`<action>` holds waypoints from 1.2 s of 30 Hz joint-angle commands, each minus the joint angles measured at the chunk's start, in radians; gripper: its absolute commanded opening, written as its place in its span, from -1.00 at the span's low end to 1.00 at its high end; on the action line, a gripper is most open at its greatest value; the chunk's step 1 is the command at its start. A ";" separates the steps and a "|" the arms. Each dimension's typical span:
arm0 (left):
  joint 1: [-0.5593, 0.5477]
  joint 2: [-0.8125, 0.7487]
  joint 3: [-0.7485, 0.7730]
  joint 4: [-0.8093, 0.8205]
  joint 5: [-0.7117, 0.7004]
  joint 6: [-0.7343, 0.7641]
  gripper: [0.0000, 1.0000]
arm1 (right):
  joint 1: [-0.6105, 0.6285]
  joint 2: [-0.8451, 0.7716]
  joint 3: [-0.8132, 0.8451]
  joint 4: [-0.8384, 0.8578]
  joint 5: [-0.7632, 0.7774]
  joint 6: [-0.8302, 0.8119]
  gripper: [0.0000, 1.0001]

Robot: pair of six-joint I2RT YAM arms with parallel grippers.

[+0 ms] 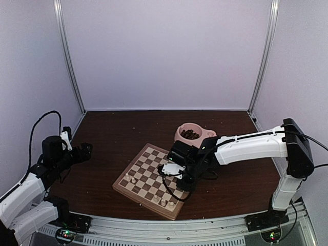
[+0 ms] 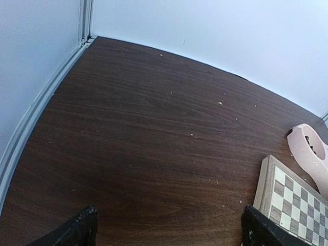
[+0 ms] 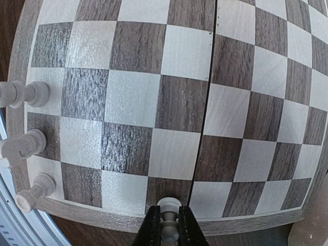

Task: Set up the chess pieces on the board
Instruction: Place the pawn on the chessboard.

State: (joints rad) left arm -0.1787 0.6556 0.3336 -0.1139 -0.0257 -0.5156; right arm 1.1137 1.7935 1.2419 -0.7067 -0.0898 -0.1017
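Pink bowl (image 1: 180,136) holds dark brown pieces (image 1: 190,135) near the board (image 1: 146,165).

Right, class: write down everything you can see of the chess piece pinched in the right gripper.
The chess piece is small and pale cream. It looks like turned wood, with a round end, a narrow neck and a bulge below. The right gripper clamps it from both sides between black fingers. It is at the edge row of the board, beside the centre seam. Whether it touches the square cannot be told.

Top cam high; R wrist close over board (image 3: 133,97); L wrist low, prob. catching its corner.
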 commanded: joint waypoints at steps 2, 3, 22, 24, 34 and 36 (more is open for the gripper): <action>-0.002 0.000 0.024 0.055 0.020 -0.004 0.95 | 0.012 0.004 0.025 0.006 -0.002 0.000 -0.96; -0.002 0.002 0.025 0.056 0.022 -0.004 0.95 | 0.012 0.004 0.025 0.005 0.002 -0.001 -0.91; -0.002 0.018 0.039 0.063 0.067 -0.006 0.95 | 0.014 -0.017 0.003 0.048 -0.002 -0.003 -0.50; -0.002 0.020 0.042 0.063 0.070 -0.006 0.95 | 0.014 -0.031 -0.003 0.054 0.005 -0.001 -0.39; -0.003 -0.002 0.037 0.052 0.068 -0.003 0.95 | 0.013 -0.066 -0.024 0.048 0.045 0.009 -0.21; -0.002 -0.002 0.037 0.052 0.068 -0.003 0.95 | 0.013 -0.066 -0.021 0.033 0.050 0.011 -0.25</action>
State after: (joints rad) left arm -0.1787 0.6643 0.3389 -0.1043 0.0315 -0.5156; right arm 1.1213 1.7615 1.2270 -0.6586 -0.0711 -0.1013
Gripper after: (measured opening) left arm 0.977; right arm 0.390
